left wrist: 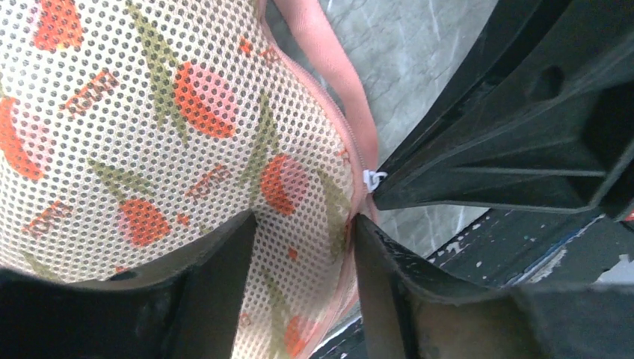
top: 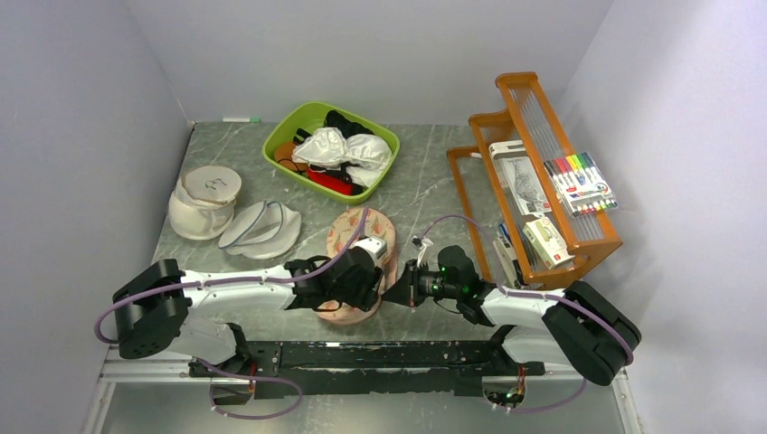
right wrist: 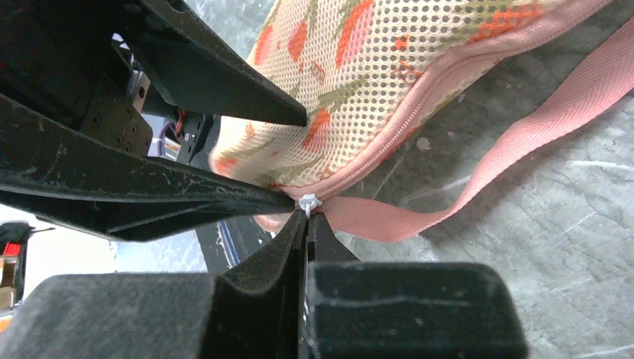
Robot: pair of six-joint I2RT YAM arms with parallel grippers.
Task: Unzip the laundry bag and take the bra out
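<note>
The laundry bag (top: 357, 237), pale pink mesh with orange-red flowers, lies flat on the table just ahead of both arms. My left gripper (top: 373, 282) is open around its near end: in the left wrist view the mesh (left wrist: 187, 127) bulges between my two fingers (left wrist: 217, 292), one above the pouch and one below. My right gripper (right wrist: 308, 221) is shut, pinching the small white zip pull (right wrist: 309, 203) at the bag's near corner, tip to tip with the left gripper. The pull (left wrist: 371, 179) also shows in the left wrist view. The zip line (right wrist: 419, 112) looks closed. The bra is hidden.
A loose pink strap (right wrist: 523, 142) trails from the bag across the grey table. A green basket (top: 276, 149) of white and dark garments stands behind. White mesh bags (top: 203, 203) lie at the left. A wooden rack (top: 534, 117) with markers (top: 579, 183) fills the right.
</note>
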